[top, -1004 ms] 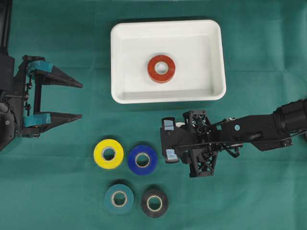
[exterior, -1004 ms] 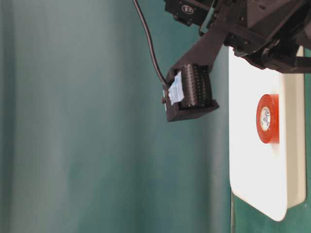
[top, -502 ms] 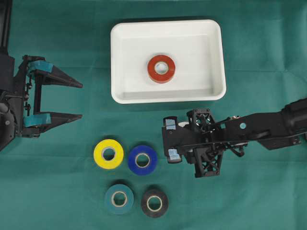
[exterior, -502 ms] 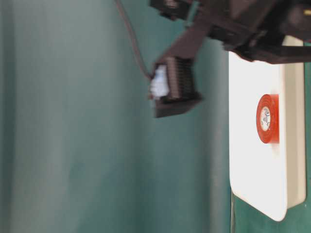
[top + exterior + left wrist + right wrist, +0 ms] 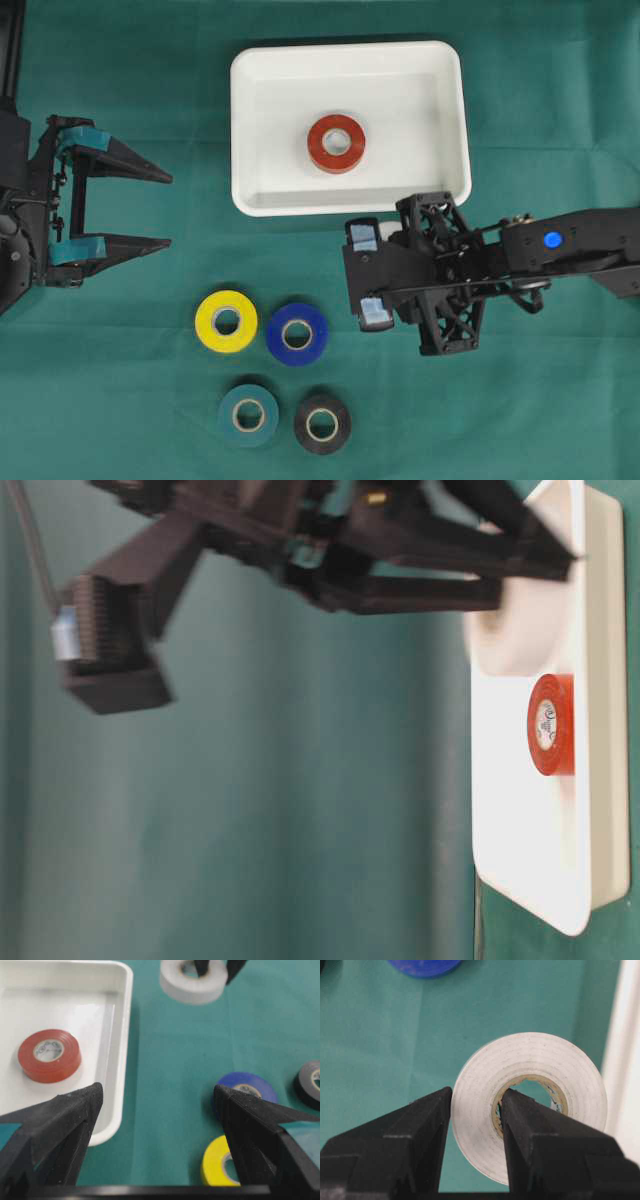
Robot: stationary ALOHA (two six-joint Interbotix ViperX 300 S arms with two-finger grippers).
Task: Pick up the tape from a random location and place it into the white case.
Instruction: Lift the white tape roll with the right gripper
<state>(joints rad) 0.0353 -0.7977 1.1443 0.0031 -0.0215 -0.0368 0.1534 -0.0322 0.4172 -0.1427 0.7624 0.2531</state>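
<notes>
Right now the right claw (image 5: pixel 475 1125) is clamped on a white tape roll (image 5: pixel 530 1105) — one finger runs through the roll's core, the other presses on its outer face, so the wall of the roll is pinched between them. In the left wrist view the same white roll (image 5: pixel 192 980) hangs clear of the green surface (image 5: pixel 120 400), just beside the near rim of the white case (image 5: pixel 350 128). From overhead the right claw (image 5: pixel 370 275) sits just below the case's lower right corner, with the roll mostly hidden under the arm.

Inside the case lies a red tape roll (image 5: pixel 336 143), flat, near the middle. Four more rolls rest on the surface below the case: yellow tape (image 5: pixel 226 321) and blue tape (image 5: pixel 297 333) side by side, nearly touching, with teal tape (image 5: pixel 248 414) and black tape (image 5: pixel 322 423) in a row beneath them.

The left claw (image 5: pixel 160 210) waits at the left edge, its fingers spread wide apart and holding nothing — well away from all the rolls.
</notes>
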